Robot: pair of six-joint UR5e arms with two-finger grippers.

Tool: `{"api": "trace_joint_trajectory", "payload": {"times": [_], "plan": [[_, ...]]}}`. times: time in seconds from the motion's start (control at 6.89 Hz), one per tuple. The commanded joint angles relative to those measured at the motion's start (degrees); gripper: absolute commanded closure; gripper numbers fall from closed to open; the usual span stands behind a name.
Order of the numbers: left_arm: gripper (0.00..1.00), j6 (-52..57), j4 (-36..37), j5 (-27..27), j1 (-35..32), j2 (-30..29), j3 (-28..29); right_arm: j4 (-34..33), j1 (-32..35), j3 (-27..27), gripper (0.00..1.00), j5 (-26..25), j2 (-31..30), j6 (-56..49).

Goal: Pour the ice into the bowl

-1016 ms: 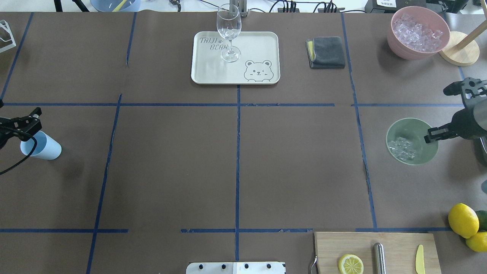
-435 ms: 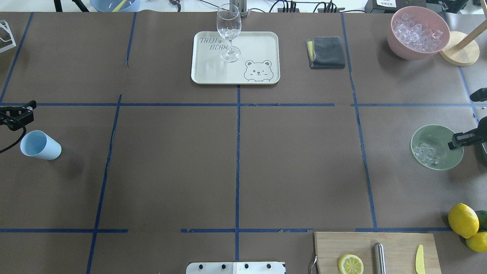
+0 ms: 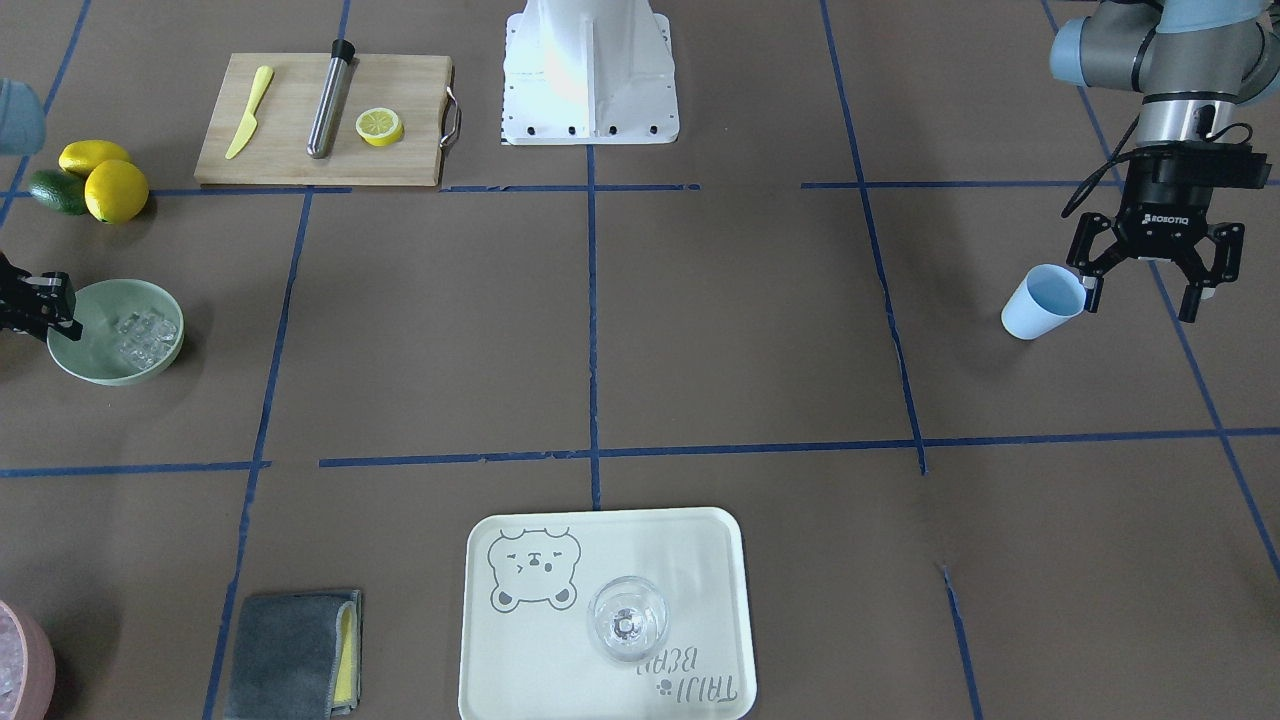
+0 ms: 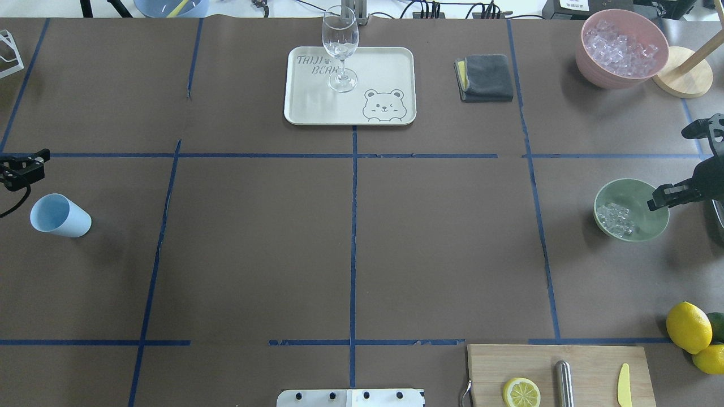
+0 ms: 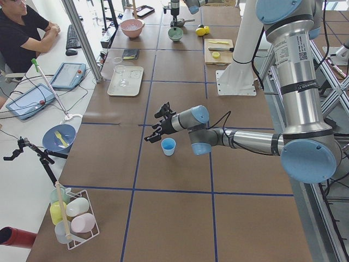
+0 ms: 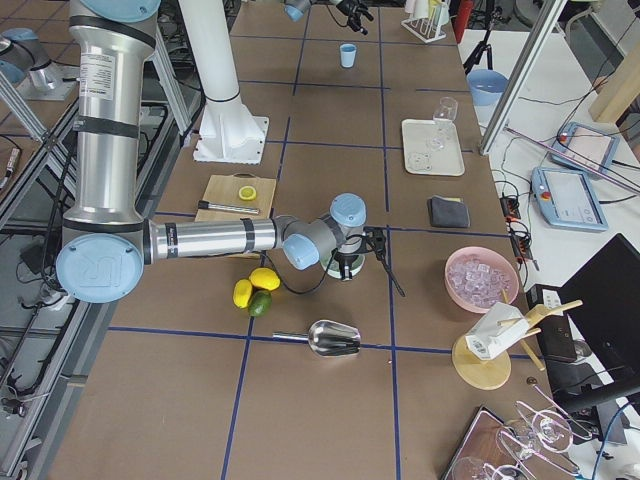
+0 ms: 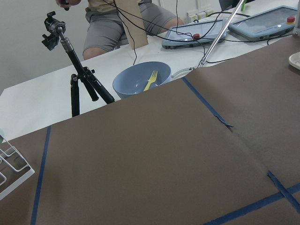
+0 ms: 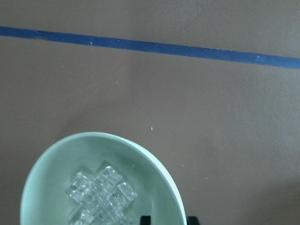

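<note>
**Figure. Right-side station, ice in the bowl.** I am reading the right gripper (image 8: pixel 168 219) as opening at the bowl's rim. In the right wrist view its 2 dark fingertips are straddling the mint-green rim, 1 inside the wall and 1 outside. The bowl is sitting near the right edge of the surface, roughly midway between that edge's 2 corners. I cannot tell whether its base is touching the surface. The ice (image 4: pixel 615 219) is lying inside the bowl as 1 small heap of clear cubes, on the side of the floor away from the gripper.

The left gripper (image 3: pixel 1140 290) is hanging open and empty, its 2 fingers spread wide, near the left edge of the surface. The light blue cup (image 3: pixel 1040 302) is standing upright close by. The overhead view is showing cup and gripper apart.

The tray (image 4: pixel 390 62) is lying at the middle of the far edge and is carrying 1 upright wine glass (image 4: pixel 340 42). The folded grey cloth (image 4: pixel 487 77) is lying beside the tray, toward the right edge. The pink bowl (image 4: pixel 594 73), filled with whitish ice, is standing in the far right corner. The cutting board (image 4: pixel 594 364) is lying at the near edge, toward the right corner. It is carrying 1 lemon half (image 4: pixel 521 392), 1 metal cylinder (image 4: pixel 564 384) and 1 yellow knife (image 4: pixel 623 384). The 2 whole lemons (image 4: pixel 688 327) are touching each other at the right edge. A metal scoop (image 6: pixel 333 338) is lying near them.
</note>
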Motion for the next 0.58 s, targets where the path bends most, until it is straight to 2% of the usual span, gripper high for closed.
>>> {"api": "trace_joint_trajectory", "payload": {"times": [0.0,0.15,0.29,0.44], "plan": [[0.0,0.55,2.03,-1.86,-1.22,0.51,0.25,-0.47,2.55,1.62,0.0,1.93,0.0,-0.64],[0.0,2.9,6.93,-1.94,-2.18,0.17,-0.18,-0.65,4.93,1.89,0.0,1.76,-0.17,-1.25],[0.0,6.15,9.5,-5.69,-5.06,-0.18,-0.27,-0.92,6.43,1.8,0.0,1.59,-0.7,-4.21],[0.0,9.14,12.48,-13.73,-10.39,-0.45,-0.36,-3.18,7.66,1.89,0.0,0.89,-0.79,-7.81]]}}
